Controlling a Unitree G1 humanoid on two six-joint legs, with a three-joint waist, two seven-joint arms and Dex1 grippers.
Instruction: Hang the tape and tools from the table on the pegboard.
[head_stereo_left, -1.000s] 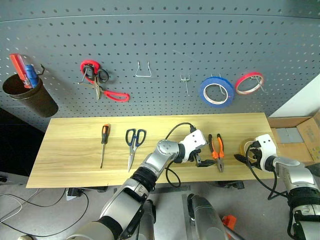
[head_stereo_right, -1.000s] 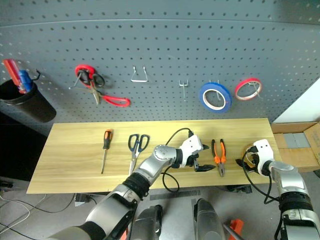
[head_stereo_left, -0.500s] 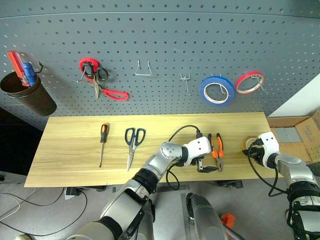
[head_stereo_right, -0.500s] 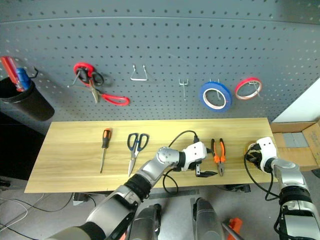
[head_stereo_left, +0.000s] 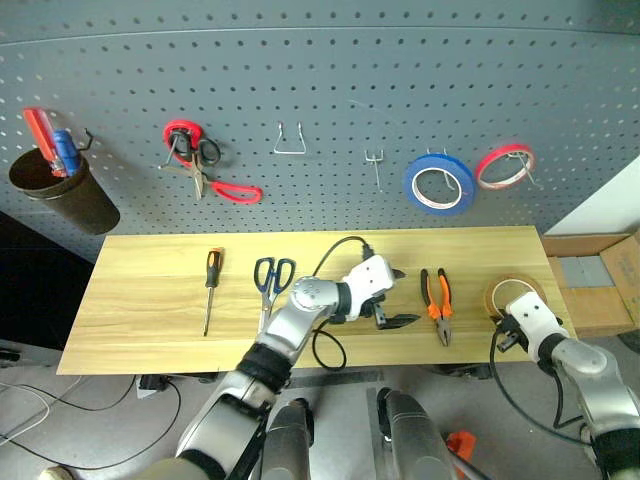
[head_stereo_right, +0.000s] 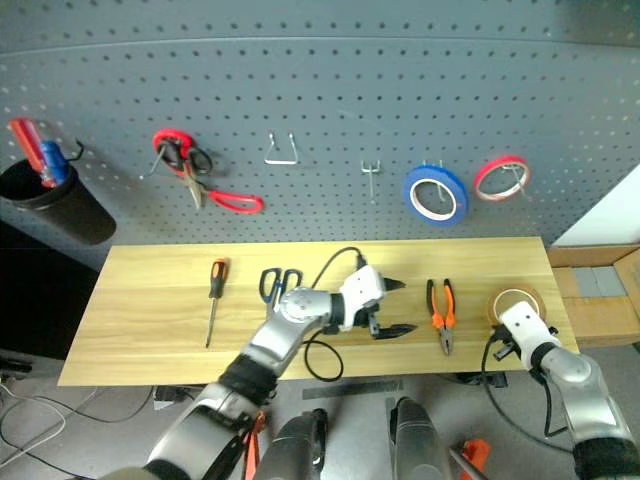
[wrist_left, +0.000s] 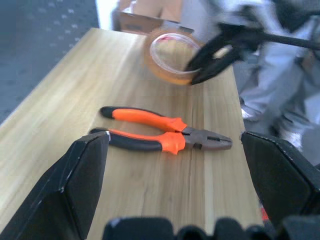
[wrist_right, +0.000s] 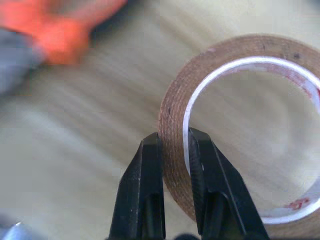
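Two black fingers of the right gripper (wrist_right: 172, 150) are pinched on the wall of the tape (wrist_right: 240, 130), one finger outside the ring and one inside its hole, at the near rim. The tape lies at the right end of the table (head_stereo_left: 150, 300), right of the pliers (head_stereo_left: 437, 300). It is a thin, light, stiff ring of layered brownish-yellow film with a pale inner core; the outer face looks smooth and may slip, so a grip across the wall, as now, is judged sound. The wide hole should pass over a hook easily.

The left gripper (head_stereo_left: 397, 297) stands wide open and empty over the table, just left of the pliers. The pliers have orange-and-black handles and grey steel jaws; judged heavy and rigid, best taken at the handles. Further left of the pliers lie the scissors (head_stereo_left: 270, 285) and the screwdriver (head_stereo_left: 209, 287). Behind the table stands the grey perforated pegboard (head_stereo_left: 330, 90) with metal hooks.
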